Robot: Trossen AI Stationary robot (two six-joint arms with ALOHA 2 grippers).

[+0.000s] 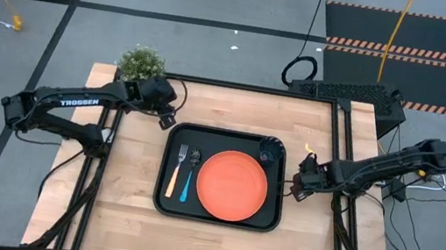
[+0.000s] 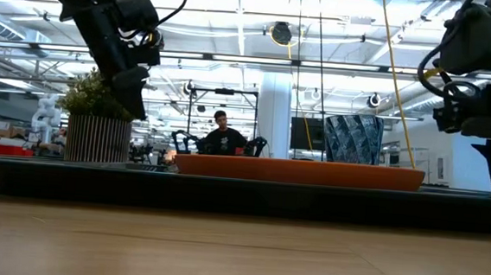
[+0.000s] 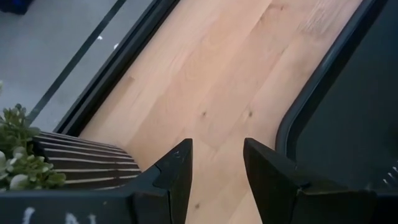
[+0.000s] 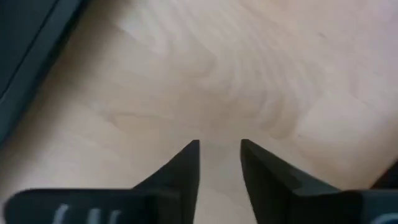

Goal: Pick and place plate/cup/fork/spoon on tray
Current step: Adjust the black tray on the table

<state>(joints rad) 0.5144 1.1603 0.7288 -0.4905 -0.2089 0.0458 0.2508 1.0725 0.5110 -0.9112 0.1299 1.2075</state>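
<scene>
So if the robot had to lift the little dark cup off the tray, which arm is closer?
Probably the right: its tool hangs just beside the black rectangular tray, near the small dark round cup in that corner.

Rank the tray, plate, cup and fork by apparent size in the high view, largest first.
1. tray
2. plate
3. fork
4. cup
The spoon looks about fork-length, so it would tie.

Black tray [image 1: 160,200] – orange plate [image 1: 232,184], cup [image 1: 268,157], fork [image 1: 175,171], spoon [image 1: 189,176] aboard
</scene>
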